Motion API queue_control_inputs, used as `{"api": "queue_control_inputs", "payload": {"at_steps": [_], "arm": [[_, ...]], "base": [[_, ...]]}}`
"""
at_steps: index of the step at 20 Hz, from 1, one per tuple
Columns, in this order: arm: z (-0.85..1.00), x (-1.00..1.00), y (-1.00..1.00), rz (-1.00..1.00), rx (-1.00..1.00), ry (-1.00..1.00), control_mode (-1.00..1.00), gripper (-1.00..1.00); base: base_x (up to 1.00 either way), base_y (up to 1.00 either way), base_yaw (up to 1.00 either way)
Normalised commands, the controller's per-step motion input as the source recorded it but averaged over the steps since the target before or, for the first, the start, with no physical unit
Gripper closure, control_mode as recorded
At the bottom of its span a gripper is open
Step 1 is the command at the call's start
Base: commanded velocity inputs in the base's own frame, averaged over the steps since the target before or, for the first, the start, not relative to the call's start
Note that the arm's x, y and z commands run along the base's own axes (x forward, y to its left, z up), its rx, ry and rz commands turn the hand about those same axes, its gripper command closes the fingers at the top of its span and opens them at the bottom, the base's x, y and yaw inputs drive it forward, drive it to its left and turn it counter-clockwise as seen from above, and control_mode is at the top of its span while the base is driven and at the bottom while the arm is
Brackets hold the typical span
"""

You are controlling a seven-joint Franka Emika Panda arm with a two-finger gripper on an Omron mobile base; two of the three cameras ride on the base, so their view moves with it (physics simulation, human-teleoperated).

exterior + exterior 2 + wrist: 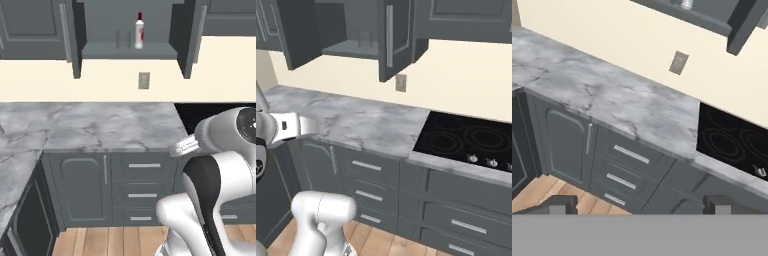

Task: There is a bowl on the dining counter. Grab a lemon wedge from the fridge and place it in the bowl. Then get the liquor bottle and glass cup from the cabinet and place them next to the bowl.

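The wall cabinet (130, 50) stands with both doors open. On its shelf are the liquor bottle (139, 31), white with a red cap and label, and to its left the clear glass cup (123, 39). The cup also shows faintly in the right base view (365, 40). My gripper (642, 205) is open and holds nothing. Its two dark fingertips (559, 204) stand wide apart, well below the cabinet and pointed at the counter and lower drawers. The arm's hand end (185, 145) sits at about counter height. The bowl, lemon wedge and fridge are out of view.
A grey marble counter (100, 125) runs under the cabinet and turns a corner at the left. A black cooktop (466, 140) lies to its right. A wall outlet (144, 80) is on the cream backsplash. Below are grey drawers (144, 180) and a wood floor (110, 242).
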Motion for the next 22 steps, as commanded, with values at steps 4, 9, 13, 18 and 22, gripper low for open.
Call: {"api": "queue_control_inputs", "payload": {"at_steps": [4,9,13,18,22], "arm": [[0.0,0.0,0.0,0.0,0.0,0.0,1.0,-1.0],[0.0,0.0,0.0,0.0,0.0,0.0,1.0,-1.0],[0.0,0.0,0.0,0.0,0.0,0.0,1.0,-1.0],[0.0,0.0,0.0,0.0,0.0,0.0,1.0,-1.0],[0.0,0.0,0.0,0.0,0.0,0.0,1.0,-1.0]], "base": [[0.57,0.44,-0.12],[0.74,0.46,-0.21],[0.62,0.22,-0.18],[0.34,0.05,-0.28],[0.5,0.22,-0.29]]}}
